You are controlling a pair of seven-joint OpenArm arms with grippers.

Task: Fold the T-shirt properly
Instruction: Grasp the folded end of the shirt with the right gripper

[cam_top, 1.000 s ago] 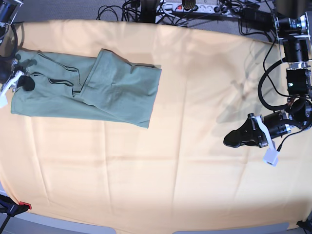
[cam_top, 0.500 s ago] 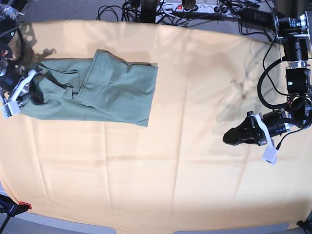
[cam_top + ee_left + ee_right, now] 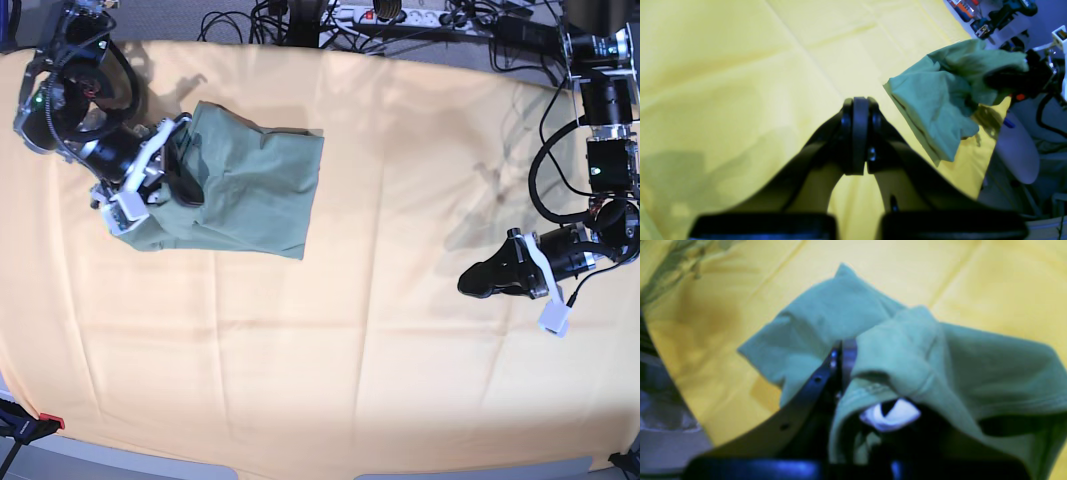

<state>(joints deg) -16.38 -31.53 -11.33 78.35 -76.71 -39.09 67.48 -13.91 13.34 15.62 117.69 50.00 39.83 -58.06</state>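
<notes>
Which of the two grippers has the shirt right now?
The right gripper: shut on the T-shirt's raised end. The left gripper hangs shut over bare yellow cloth, well apart.

My right arm sits at the far left of the base view, wrist bent w/ the right gripper aimed toward the scene's right. Its fingers are pinched tight on a fold of the T-shirt; wrist cam shows fabric draped over the tips, so I see one finger clearly, the other is mostly covered.

My left arm hangs down at the right edge, forearm vertical, wrist turned so the left gripper points left, well above the surface. Jaws are pressed together, nothing between them; the left wrist cam confirms, tips meeting.
</notes>
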